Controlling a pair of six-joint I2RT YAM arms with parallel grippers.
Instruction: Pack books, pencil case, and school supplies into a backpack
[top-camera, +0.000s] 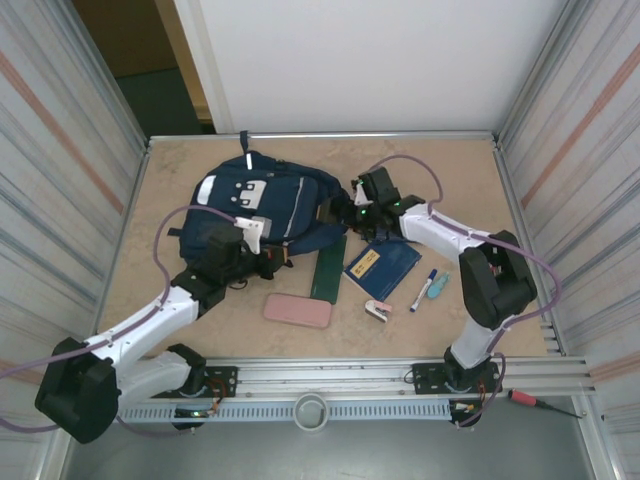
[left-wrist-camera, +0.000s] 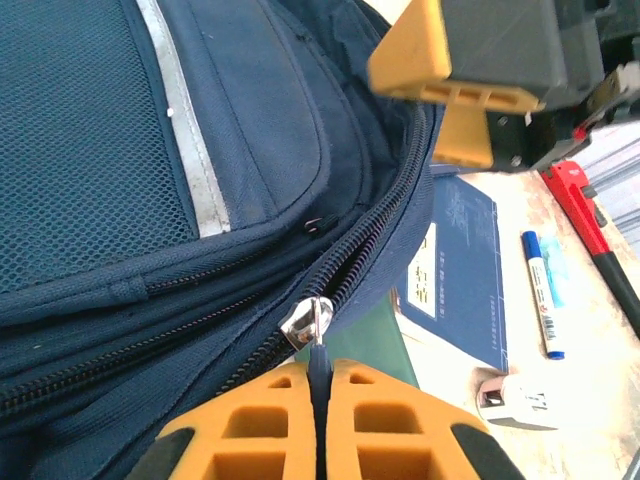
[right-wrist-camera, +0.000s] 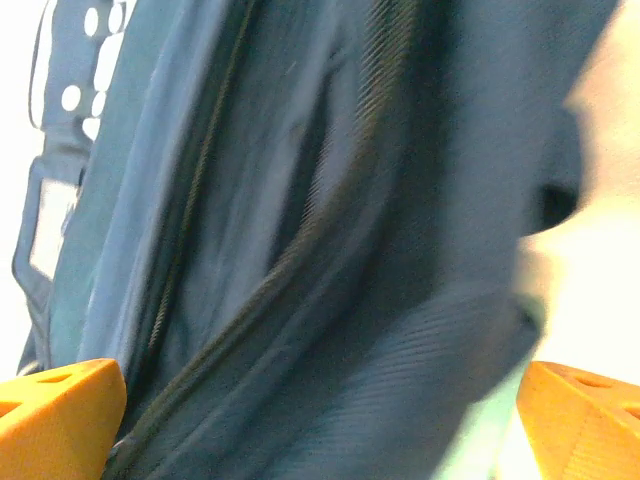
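Beige speckled tabletop (top-camera: 480, 180); corrugated metal side walls (top-camera: 60, 150); white back panel (top-camera: 380, 60); aluminium rail (top-camera: 350, 375) near edge.

The yellow label (left-wrist-camera: 424, 283) on the blue book (left-wrist-camera: 466, 250) has tiny print, too small to read. The marker's (left-wrist-camera: 541, 295) print is too.

Navy backpack (top-camera: 265, 205) lies flat, main zip part open (zipper pull (left-wrist-camera: 305, 325) midway). Navy yellow-label book (top-camera: 383, 266) just right of it. Marker (top-camera: 424, 290), teal item (top-camera: 438, 287), pink-and-white item (top-camera: 379, 312) beside the book, pink pencil case (top-camera: 297, 310) nearer.
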